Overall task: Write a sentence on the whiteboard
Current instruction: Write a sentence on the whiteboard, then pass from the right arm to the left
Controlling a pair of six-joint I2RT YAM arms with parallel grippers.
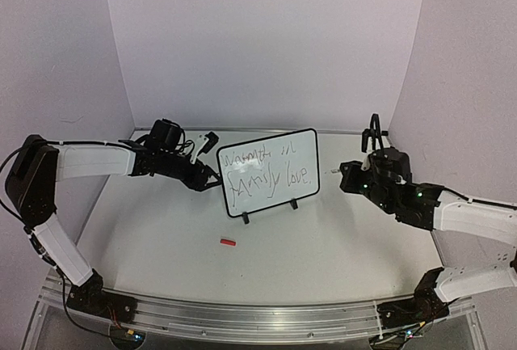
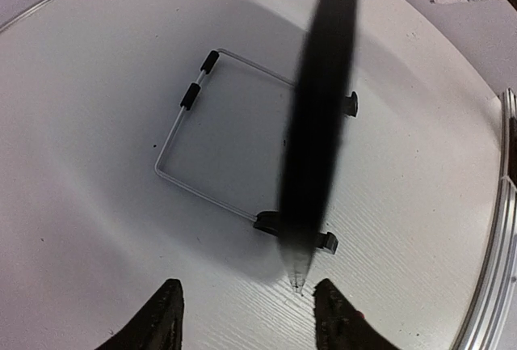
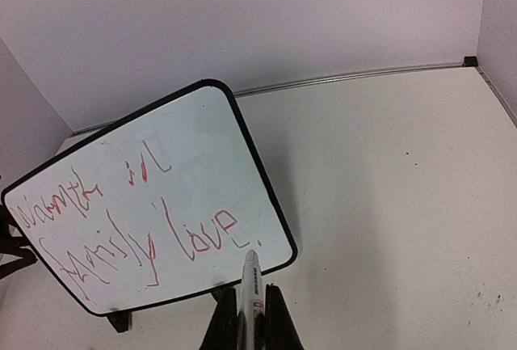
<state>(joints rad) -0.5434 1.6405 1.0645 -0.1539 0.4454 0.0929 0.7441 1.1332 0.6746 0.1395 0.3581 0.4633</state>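
Observation:
The whiteboard [image 1: 271, 170] stands tilted on two black clip feet mid-table. The sentence [image 1: 266, 174] is on it in two scrawled lines, the lower reading "family love". In the right wrist view the whiteboard [image 3: 194, 148] fills the left half and the sentence [image 3: 194, 241] looks red. My right gripper [image 1: 346, 174] [image 3: 250, 289] is shut on a white marker [image 3: 251, 281]; its tip points at the board's lower right corner, just short of it. My left gripper [image 1: 212, 177] [image 2: 247, 283] is open at the board's left edge. There the whiteboard [image 2: 319, 107] shows as a blurred dark strip.
A small red marker cap [image 1: 228, 242] lies on the table in front of the board. A thin wire frame [image 2: 174, 136] with black clips serves as the board's stand. White walls enclose the table at back and sides; a metal rail [image 1: 258, 318] runs along the near edge.

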